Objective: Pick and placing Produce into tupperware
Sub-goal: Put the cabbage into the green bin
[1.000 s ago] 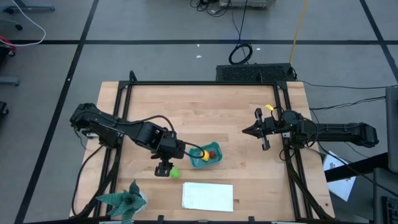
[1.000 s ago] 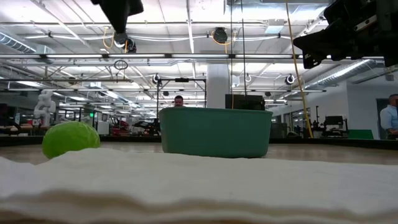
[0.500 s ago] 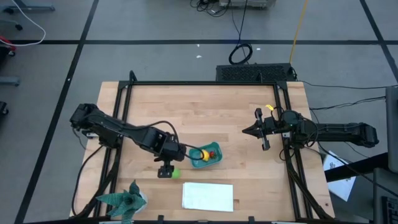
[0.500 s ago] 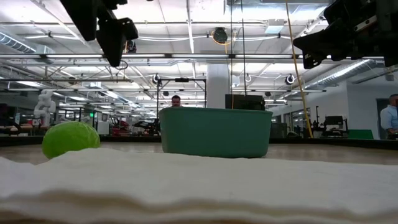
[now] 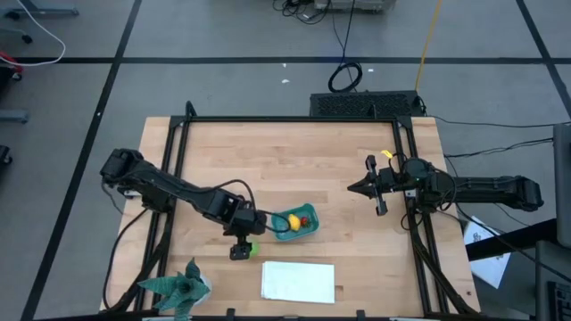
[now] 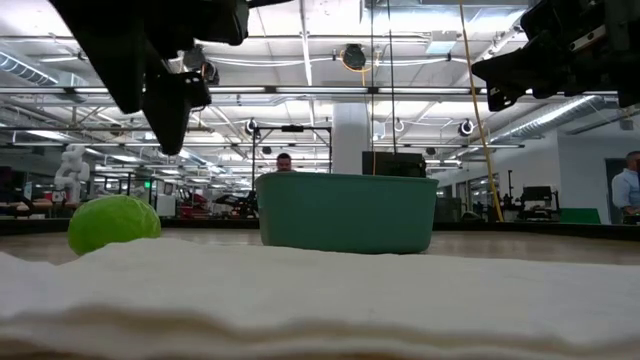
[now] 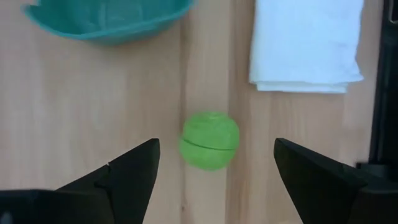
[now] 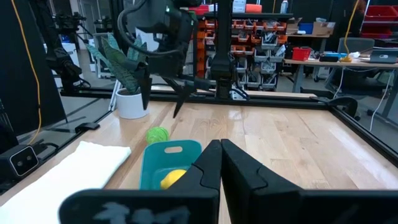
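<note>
The round green fruit (image 7: 209,140) rests on the bare wood between the teal tub (image 7: 106,22) and the white folded cloth (image 7: 305,43). My left gripper (image 7: 216,146) hangs open right above it, one finger to each side, touching nothing; in the low view the left gripper (image 6: 160,95) is still well over the green fruit (image 6: 113,222). The tub (image 5: 308,230) holds the yellow lemon (image 5: 290,221) and the tiny red fruit (image 5: 304,220). My right gripper (image 5: 357,187) waits shut near the table's right side, in the air.
The white cloth (image 5: 298,281) lies by the near edge, just right of the green fruit (image 5: 253,248). A teal spiky plant (image 5: 178,287) stands at the near left corner. A black frame (image 5: 285,119) rims the table. Bare wood lies between the tub and my right gripper.
My left gripper has moved toward the table's near edge and down, from beside the tub to a place over the green fruit. The fruit, the tub and my right arm have kept still.
</note>
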